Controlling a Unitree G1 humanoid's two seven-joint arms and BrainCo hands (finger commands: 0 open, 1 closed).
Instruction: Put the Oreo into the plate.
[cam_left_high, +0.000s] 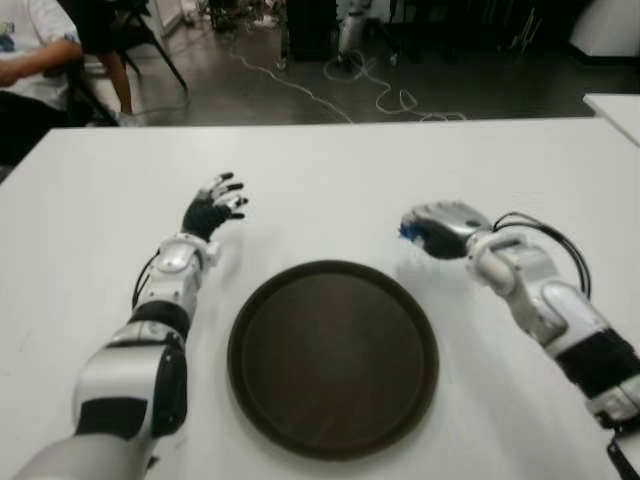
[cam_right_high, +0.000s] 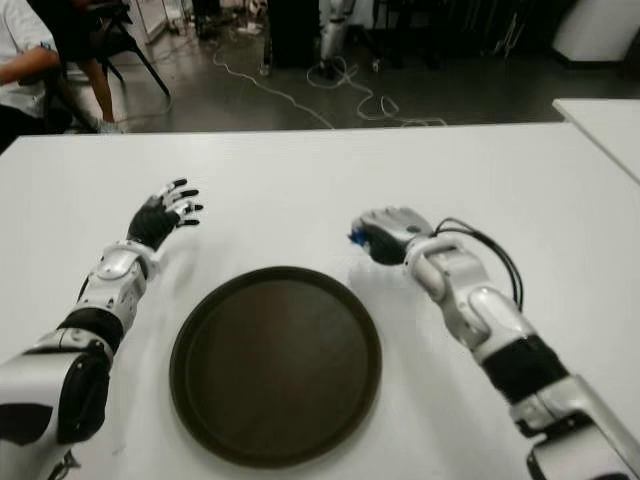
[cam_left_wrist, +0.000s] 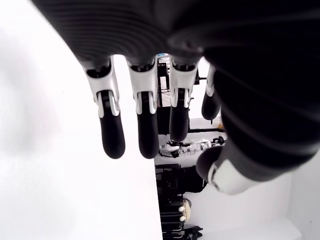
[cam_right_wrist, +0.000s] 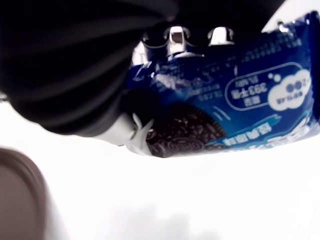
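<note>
A blue Oreo packet (cam_right_wrist: 235, 112) is clasped in my right hand (cam_left_high: 430, 232), fingers curled over it; only its blue edge (cam_left_high: 406, 234) peeks out in the eye views. That hand hovers just beyond the far right rim of the round dark brown plate (cam_left_high: 333, 357), which lies bare in the middle of the white table (cam_left_high: 330, 170). My left hand (cam_left_high: 215, 205) shows to the far left of the plate, fingers (cam_left_wrist: 112, 137) spread and holding nothing.
A person sits on a chair (cam_left_high: 30, 60) past the table's far left corner. Cables (cam_left_high: 380, 95) trail over the dark floor behind. Another white table's corner (cam_left_high: 615, 105) shows at the far right.
</note>
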